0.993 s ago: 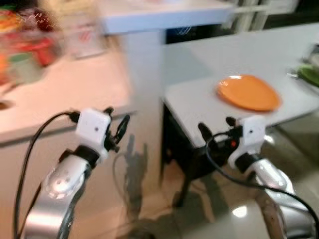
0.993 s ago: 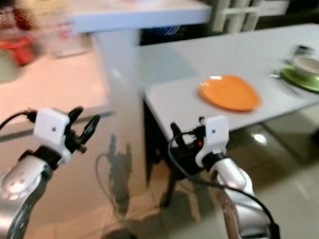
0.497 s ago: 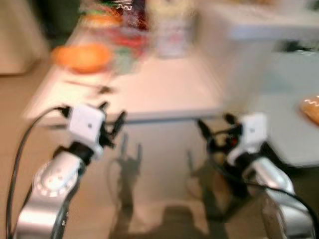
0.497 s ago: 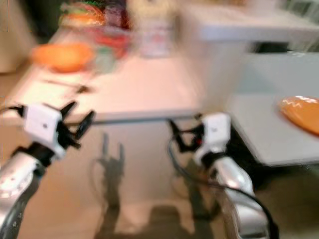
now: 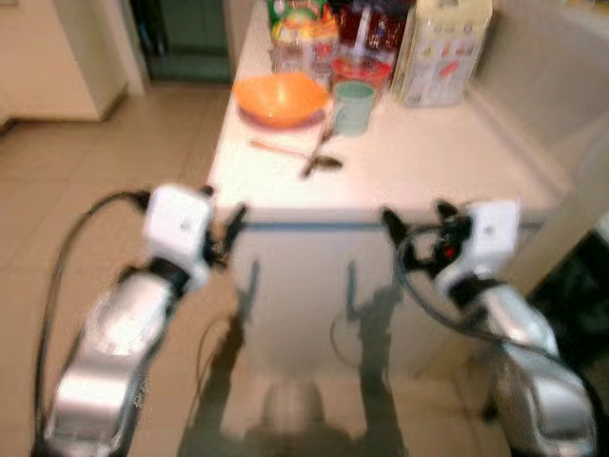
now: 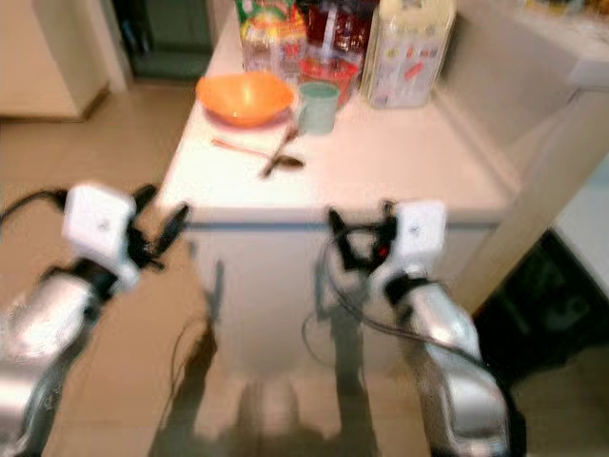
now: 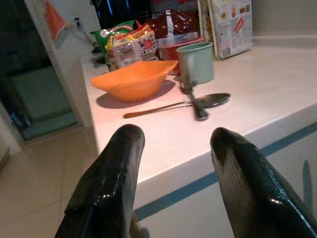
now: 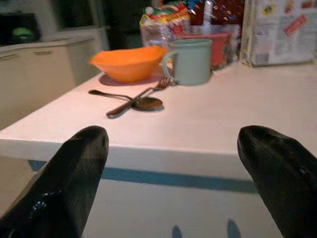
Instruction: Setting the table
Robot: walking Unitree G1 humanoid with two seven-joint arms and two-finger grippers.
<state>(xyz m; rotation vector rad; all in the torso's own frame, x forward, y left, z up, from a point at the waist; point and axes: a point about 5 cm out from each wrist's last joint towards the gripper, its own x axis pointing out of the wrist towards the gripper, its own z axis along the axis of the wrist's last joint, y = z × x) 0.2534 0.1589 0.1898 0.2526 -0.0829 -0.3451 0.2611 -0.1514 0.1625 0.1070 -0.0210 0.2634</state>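
A white counter (image 5: 419, 181) stands straight ahead of me. On it sit an orange bowl (image 5: 281, 98), a pale green mug (image 5: 353, 107) and, nearer the front edge, a spoon (image 7: 208, 100) crossed with a fork (image 8: 157, 85). My left gripper (image 5: 224, 214) and right gripper (image 5: 416, 217) are both raised just short of the counter's front edge, a little above its top. Each stands open with nothing between its fingers (image 7: 106, 188). The bowl (image 8: 130, 62) and mug (image 8: 190, 60) lie well beyond the fingertips.
Snack packets (image 5: 303, 21), a red container (image 5: 362, 69) and a tall white carton (image 5: 438, 52) crowd the counter's back. A beige wall (image 5: 561, 86) runs along its right side, with a dark gap (image 5: 580, 286) below. Tiled floor (image 5: 86, 181) spreads to the left.
The camera has swung left, from the grey table with the orange plate to the counter with the bowl and mug. Both grippers hold the same raised, open pose.
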